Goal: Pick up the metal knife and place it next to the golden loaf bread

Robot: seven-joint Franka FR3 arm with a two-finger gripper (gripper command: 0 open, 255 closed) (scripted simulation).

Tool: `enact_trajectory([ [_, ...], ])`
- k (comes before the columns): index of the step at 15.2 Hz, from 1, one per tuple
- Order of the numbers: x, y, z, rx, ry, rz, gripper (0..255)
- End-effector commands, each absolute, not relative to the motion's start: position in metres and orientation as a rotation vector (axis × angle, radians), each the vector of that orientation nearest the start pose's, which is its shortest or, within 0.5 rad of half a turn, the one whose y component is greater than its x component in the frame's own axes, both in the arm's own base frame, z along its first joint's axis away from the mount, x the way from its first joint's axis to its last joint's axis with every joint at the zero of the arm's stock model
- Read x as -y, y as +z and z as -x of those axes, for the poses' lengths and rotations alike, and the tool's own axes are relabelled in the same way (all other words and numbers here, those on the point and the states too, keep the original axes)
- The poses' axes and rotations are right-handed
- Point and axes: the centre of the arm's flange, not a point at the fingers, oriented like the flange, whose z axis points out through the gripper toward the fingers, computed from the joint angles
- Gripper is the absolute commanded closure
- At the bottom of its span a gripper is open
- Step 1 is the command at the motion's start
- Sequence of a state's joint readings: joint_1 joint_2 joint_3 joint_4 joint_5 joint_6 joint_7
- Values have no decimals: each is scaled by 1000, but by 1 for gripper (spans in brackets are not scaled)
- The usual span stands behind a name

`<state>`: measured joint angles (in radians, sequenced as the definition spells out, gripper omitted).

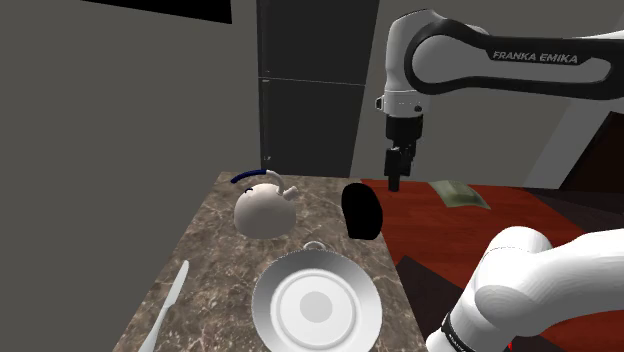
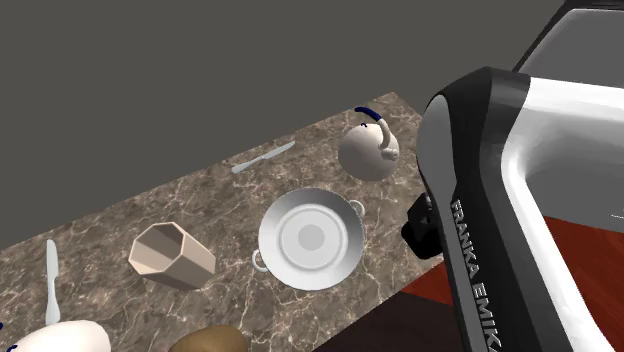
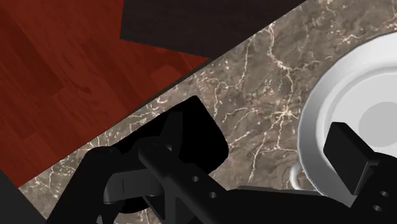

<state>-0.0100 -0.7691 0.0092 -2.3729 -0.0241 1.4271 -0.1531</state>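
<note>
Nothing of the job is done yet, as I judge it. The slim pale-grey knife (image 1: pixel 171 297) lies flat and untouched on the brown marble-veined tabletop (image 1: pixel 215 260), along its edge at the shoulder view's left, just beside the round silver two-handled dish (image 1: pixel 315 305). In the second exterior view that knife (image 2: pixel 263 158) sits by the far edge. The golden-brown loaf of bread (image 2: pixel 212 340) peeks in at the bottom, well apart from it, with the dish (image 2: pixel 310 238) lying between the two. So the whole of it is left: reach across, come down on the knife, close on it, lift it and carry it past the dish to a bare spot next to the loaf. My pincer (image 1: pixel 395 178) hangs high over the opposite side of the tabletop, above the black rounded object (image 1: pixel 360 210) and to the right of the white round kettle with a blue handle (image 1: pixel 262 208) in the shoulder view. In the wrist view my pincer (image 3: pixel 254 172) has its fingers set apart with part of the black object, marble and the dish's rim between them. It grips nothing and touches nothing, and the dish's rim and the red wooden floor (image 3: pixel 57 70) lie below.
</note>
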Motion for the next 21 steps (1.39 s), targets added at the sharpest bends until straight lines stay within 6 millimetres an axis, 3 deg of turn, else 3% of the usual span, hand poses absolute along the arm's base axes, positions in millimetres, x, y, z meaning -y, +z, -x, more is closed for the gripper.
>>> enact_trajectory([
  [1,2,566,-294,232,282,3137,0],
  [11,-109,517,-304,-117,271,3097,0],
  [21,-217,471,-340,-454,257,3020,0],
])
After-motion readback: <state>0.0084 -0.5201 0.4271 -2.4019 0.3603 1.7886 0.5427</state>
